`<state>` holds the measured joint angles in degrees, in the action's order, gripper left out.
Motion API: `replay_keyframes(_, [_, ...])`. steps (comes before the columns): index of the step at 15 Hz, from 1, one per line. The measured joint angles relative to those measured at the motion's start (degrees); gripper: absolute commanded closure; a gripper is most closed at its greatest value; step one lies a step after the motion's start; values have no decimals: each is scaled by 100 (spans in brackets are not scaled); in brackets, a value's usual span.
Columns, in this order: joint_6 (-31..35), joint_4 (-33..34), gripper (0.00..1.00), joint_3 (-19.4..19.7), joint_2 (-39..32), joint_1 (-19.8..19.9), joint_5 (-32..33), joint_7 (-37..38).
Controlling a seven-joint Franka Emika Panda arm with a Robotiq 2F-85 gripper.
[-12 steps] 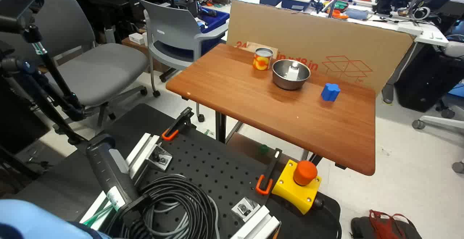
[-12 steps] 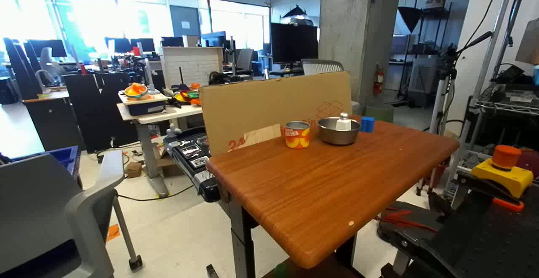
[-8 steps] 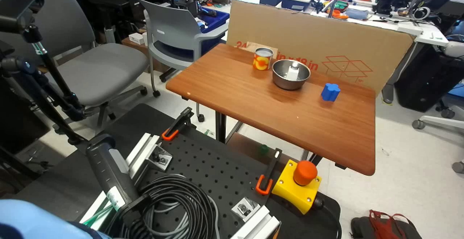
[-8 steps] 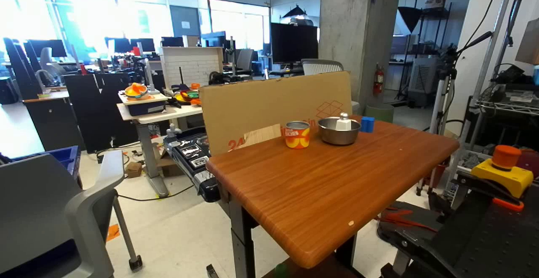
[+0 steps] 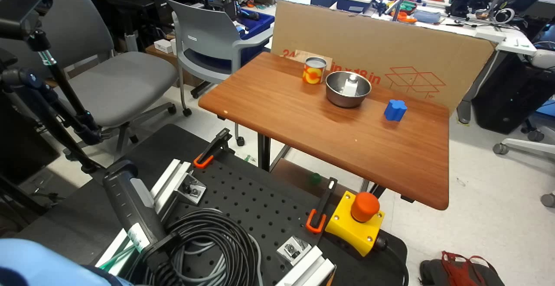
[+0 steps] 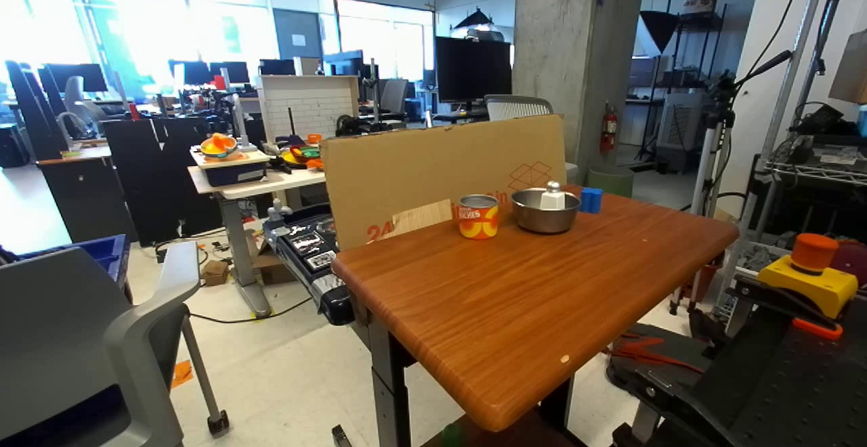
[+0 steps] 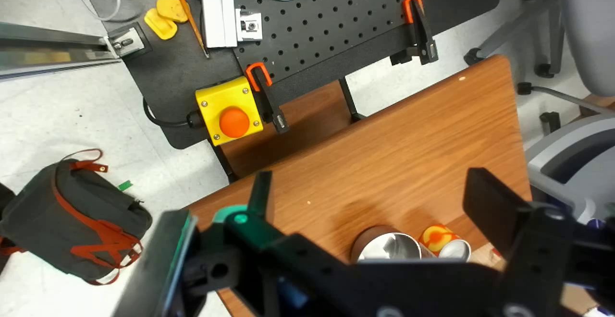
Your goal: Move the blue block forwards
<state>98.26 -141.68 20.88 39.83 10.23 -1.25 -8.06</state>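
The blue block (image 5: 395, 110) is a small bright blue piece with a lobed outline. It stands upright on the wooden table (image 5: 321, 121), to the right of the metal bowl (image 5: 348, 89). It also shows behind the bowl's right side in an exterior view (image 6: 590, 200). My gripper (image 7: 369, 187) is open and empty, high above the table in the wrist view; it is out of view in both exterior views. In the wrist view the block is mostly hidden behind the gripper; a dim blue patch shows through the finger linkage.
The bowl holds a white object with a silvery top (image 6: 553, 198). An orange and yellow can (image 5: 314, 70) stands left of it. A cardboard panel (image 5: 373, 39) rises behind the table. A yellow emergency-stop box (image 5: 355, 223) and clamps sit on the black perforated bench.
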Motion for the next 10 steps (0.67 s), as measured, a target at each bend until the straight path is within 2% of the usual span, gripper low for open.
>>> replay_keyframes(6, [37, 19, 0, -50, -76, 8, -5, 57])
replay_keyframes(10, [703, 221, 0, -185, -826, -28, -84, 196])
